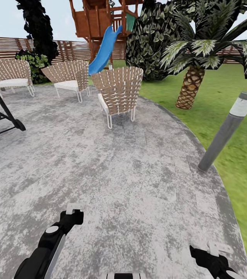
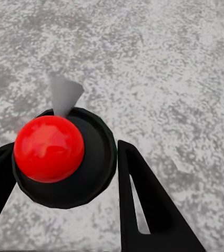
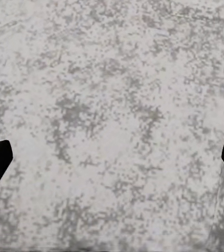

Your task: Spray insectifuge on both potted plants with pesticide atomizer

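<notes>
- where were the grippers?
- my right gripper (image 3: 112,152) hung spread wide over the grey paved patch (image 1: 119,174). a black round thing (image 2: 93,173) with a red ball sat between my left gripper (image 2: 64,149) fingers; gripped or not, i couldn't tell.
- atomizer?
- couldn't tell. the garden (image 1: 232,97) lawn lay right of the paving.

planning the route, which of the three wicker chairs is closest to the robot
The wicker chair rightmost of the three, in front of the blue slide.

A garden: lawn (image 1: 232,100), paved patio (image 1: 119,166), wicker chairs (image 1: 117,93), palm (image 1: 195,66), playset slide (image 1: 105,50).
</notes>
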Motion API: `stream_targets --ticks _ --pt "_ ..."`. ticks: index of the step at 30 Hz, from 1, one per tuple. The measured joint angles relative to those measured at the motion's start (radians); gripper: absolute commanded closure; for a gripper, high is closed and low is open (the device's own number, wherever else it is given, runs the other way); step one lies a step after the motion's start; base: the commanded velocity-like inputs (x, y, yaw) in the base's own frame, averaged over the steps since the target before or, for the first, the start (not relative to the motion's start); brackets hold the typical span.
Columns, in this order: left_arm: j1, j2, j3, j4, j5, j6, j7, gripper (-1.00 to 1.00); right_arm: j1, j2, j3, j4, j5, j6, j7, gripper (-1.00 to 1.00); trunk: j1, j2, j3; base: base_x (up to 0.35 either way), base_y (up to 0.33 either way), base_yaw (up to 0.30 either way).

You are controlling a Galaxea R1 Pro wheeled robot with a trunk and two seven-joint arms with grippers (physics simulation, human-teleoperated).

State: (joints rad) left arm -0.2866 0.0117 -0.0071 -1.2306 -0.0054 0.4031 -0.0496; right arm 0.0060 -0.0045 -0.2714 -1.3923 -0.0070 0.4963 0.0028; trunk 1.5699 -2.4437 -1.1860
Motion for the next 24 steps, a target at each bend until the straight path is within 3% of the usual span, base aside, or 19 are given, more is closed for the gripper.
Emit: stream_targets --ticks 24 --pt "0.000 0.000 0.000 0.000 0.000 0.000 0.000 1.00 0.000 0.000 0.000 0.000 0.000 0.000 0.000 -1.00 0.000 0.000 0.000 -0.186 0.112 -0.272"
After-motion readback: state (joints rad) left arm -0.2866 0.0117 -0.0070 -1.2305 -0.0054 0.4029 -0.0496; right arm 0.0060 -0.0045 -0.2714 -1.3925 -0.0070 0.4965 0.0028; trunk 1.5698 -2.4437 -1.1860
